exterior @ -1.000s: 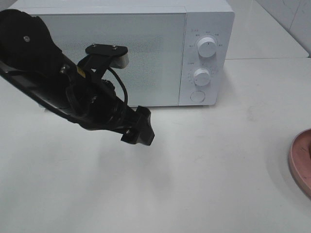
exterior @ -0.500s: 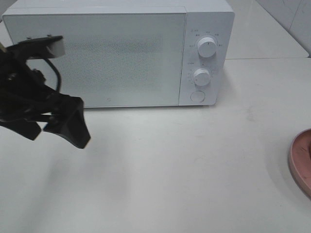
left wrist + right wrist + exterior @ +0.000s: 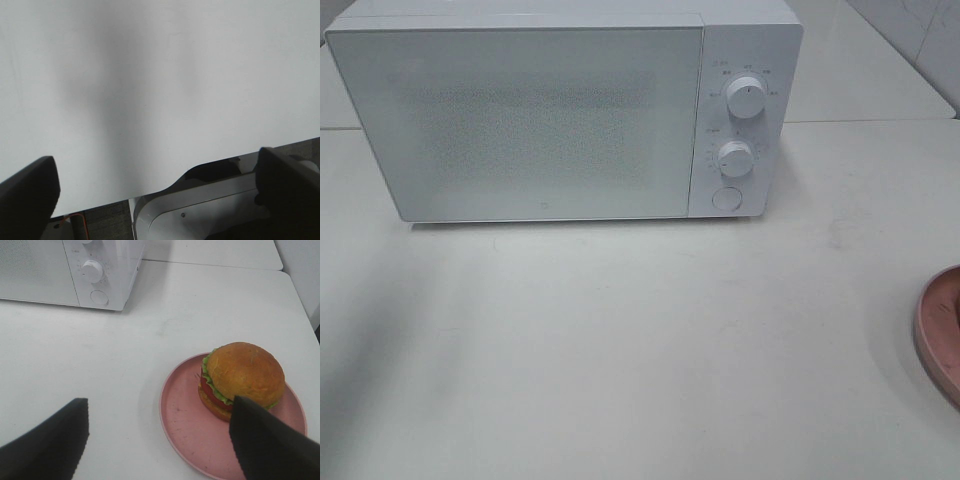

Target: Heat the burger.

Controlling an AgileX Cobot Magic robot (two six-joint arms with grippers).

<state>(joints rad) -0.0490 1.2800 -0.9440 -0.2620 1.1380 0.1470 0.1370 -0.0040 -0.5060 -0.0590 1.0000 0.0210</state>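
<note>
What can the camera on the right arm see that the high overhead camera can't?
Only the right wrist view shows the burger sitting on the pink plate, with the open right gripper near it. Only the high view shows the whole microwave, door shut, with both knobs. Both show the microwave's control panel, the white table and part of the plate.
</note>
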